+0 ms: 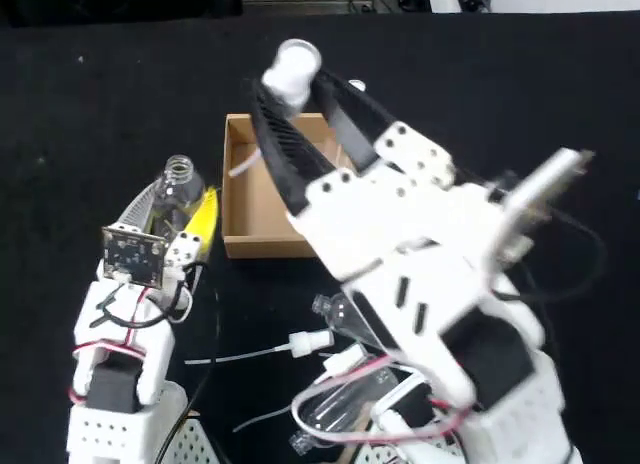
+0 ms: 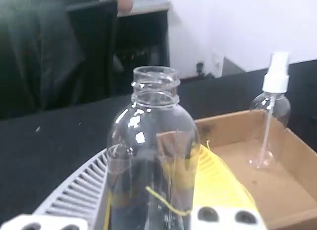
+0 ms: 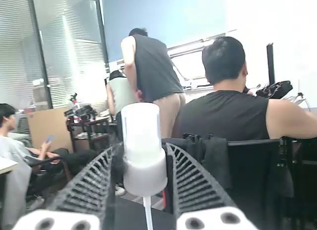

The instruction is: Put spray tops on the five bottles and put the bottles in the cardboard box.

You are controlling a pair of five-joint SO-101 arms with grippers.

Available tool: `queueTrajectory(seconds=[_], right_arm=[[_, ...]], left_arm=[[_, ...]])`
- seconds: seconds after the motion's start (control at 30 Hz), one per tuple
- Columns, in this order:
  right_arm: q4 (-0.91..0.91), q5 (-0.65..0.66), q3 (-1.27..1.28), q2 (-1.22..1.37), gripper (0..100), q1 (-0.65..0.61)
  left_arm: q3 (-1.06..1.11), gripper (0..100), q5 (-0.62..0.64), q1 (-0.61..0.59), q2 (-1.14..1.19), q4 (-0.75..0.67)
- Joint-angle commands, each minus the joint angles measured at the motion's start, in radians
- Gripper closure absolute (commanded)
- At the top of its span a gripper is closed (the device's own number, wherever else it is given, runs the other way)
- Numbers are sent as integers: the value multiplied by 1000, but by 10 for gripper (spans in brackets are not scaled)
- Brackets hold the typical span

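My left gripper [image 1: 180, 196] is shut on a clear bottle [image 1: 178, 179] with an open neck, held upright just left of the cardboard box [image 1: 255, 209]. In the left wrist view the bottle [image 2: 151, 141] stands between the grey and yellow fingers [image 2: 218, 175]. Behind it, a capped bottle [image 2: 270, 111] stands inside the box [image 2: 277, 190]. My right gripper [image 1: 293, 81] is raised above the box's far side, shut on a white spray top [image 1: 295, 62]. The right wrist view shows that spray top [image 3: 143, 145] pinched between the black fingers [image 3: 185, 180], its thin tube hanging down.
A loose spray top [image 1: 308, 341] with its tube lies on the black table in front of the box. Two uncapped clear bottles [image 1: 345, 314] [image 1: 335, 409] lie by the right arm's base, among red and white cables.
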Motion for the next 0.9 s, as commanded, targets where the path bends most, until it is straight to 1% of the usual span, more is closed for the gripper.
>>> queueTrajectory(seconds=[0.0, 0.1, 0.17, 0.27, 0.4, 0.6, 0.73, 0.87], right_arm=[[-107, 17, 30, -22, 987, -8], [-112, 17, 33, -22, 987, 2], [-115, 11, 33, -22, 987, 20], [-117, 9, 31, -25, 987, 40], [-112, 15, 31, -25, 987, 37], [-109, 20, 35, -16, 987, 37], [-83, 106, 31, -16, 987, 25], [-63, 160, 30, -16, 987, -46]], left_arm=[[108, 970, 8, 25, -9, -284], [162, 970, 11, 38, -9, -377], [182, 970, 11, 70, -9, -405], [197, 970, 11, 151, -9, -410], [199, 970, 3, 257, -9, -410], [199, 970, 9, 260, -9, -410], [199, 970, 9, 260, -9, -410], [199, 970, 11, 265, -9, -411]])
